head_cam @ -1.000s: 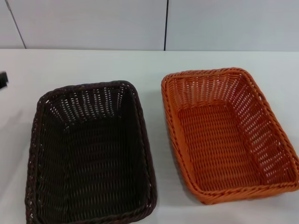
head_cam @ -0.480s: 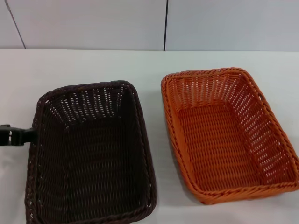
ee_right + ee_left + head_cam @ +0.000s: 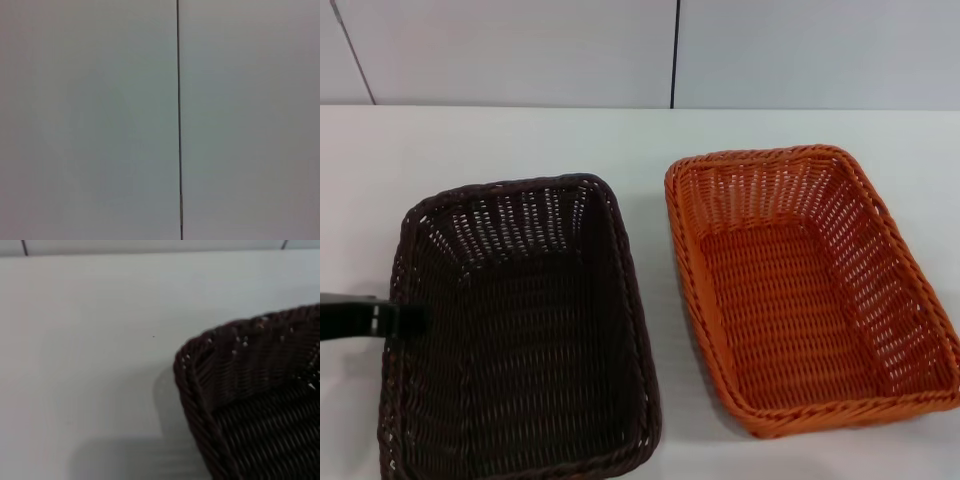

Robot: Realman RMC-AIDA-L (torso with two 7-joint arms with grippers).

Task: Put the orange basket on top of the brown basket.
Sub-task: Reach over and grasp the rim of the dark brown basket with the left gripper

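Note:
The brown basket [image 3: 520, 330] sits on the white table at the left, empty. The orange basket [image 3: 800, 290] sits to its right, empty, with a narrow strip of table between them. My left gripper [image 3: 405, 320] reaches in from the left edge as a dark bar, and its tip lies over the brown basket's left rim. The left wrist view shows a corner of the brown basket [image 3: 240, 370] close by. My right gripper is out of view.
The white table [image 3: 650, 140] runs back to a pale panelled wall [image 3: 520, 50] with a dark vertical seam. The right wrist view shows only that wall [image 3: 100, 120]. Bare table lies behind both baskets.
My left gripper has come in from the left edge, moving nearer and rightward until its tip is over the brown basket's left rim. The orange basket has not moved.

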